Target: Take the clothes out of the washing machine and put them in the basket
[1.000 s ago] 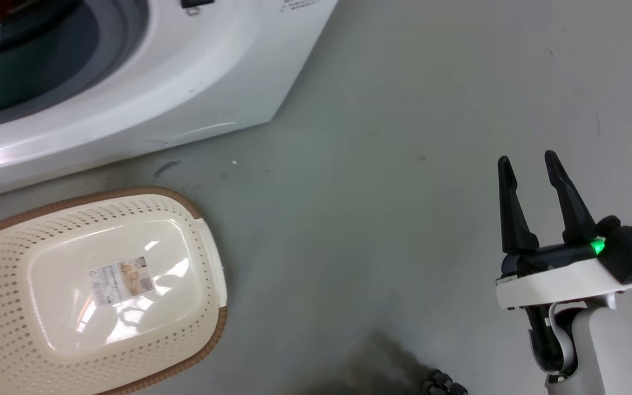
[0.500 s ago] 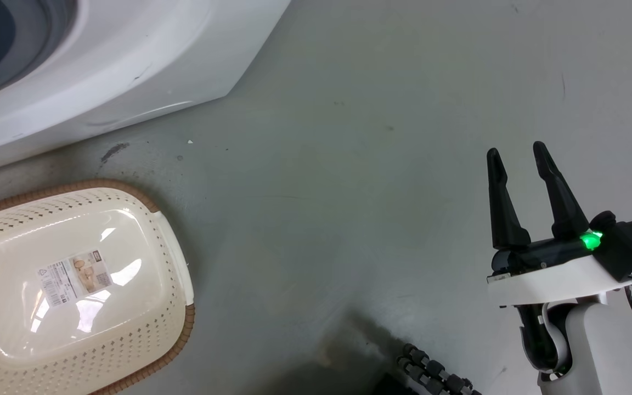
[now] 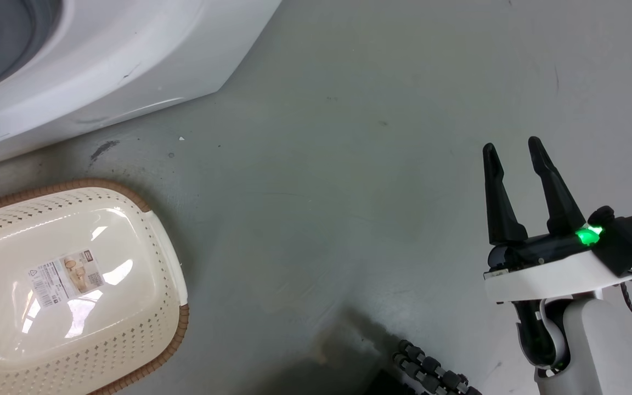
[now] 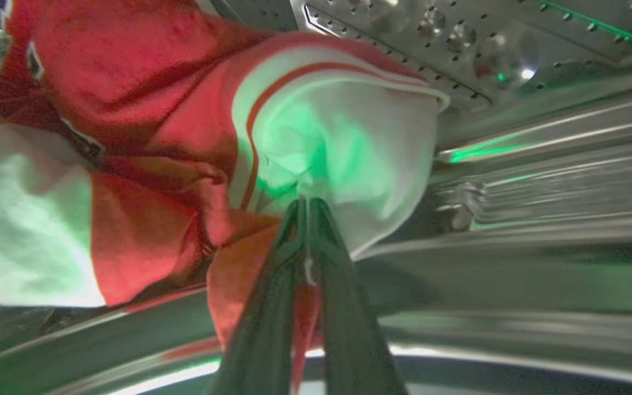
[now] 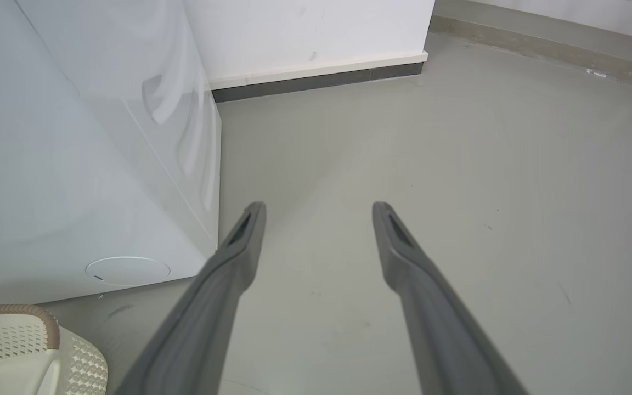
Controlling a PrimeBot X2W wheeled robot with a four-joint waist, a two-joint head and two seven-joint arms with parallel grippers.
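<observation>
- Progress: early stage. The clothes (image 4: 129,109), red with white panels, lie inside the steel drum (image 4: 458,33) of the washing machine (image 3: 102,71). Nothing has reached the basket (image 3: 47,211).
- Left tool (image 4: 305,206): fingers pressed together, pinching a fold of the white panel. The grasp is judged made; lifting out is not yet done.
- Right tool (image 3: 511,144): fingers spread and holding nothing, above bare floor (image 3: 349,192), well apart from both basket and machine.
- Basket: on the floor near the machine's front and empty, with the paper label at its bottom plainly readable as a label.
- Outstanding: draw the clothes out through the porthole, carry them over the basket, release.
- Not determinable: the left wrist view is blurred and washed with green light, so how much cloth is pinched cannot be told, nor whether other items lie behind the red one.
- Cut off: in the head view the porthole runs out at the upper left and the basket's left end runs out of the picture.
</observation>
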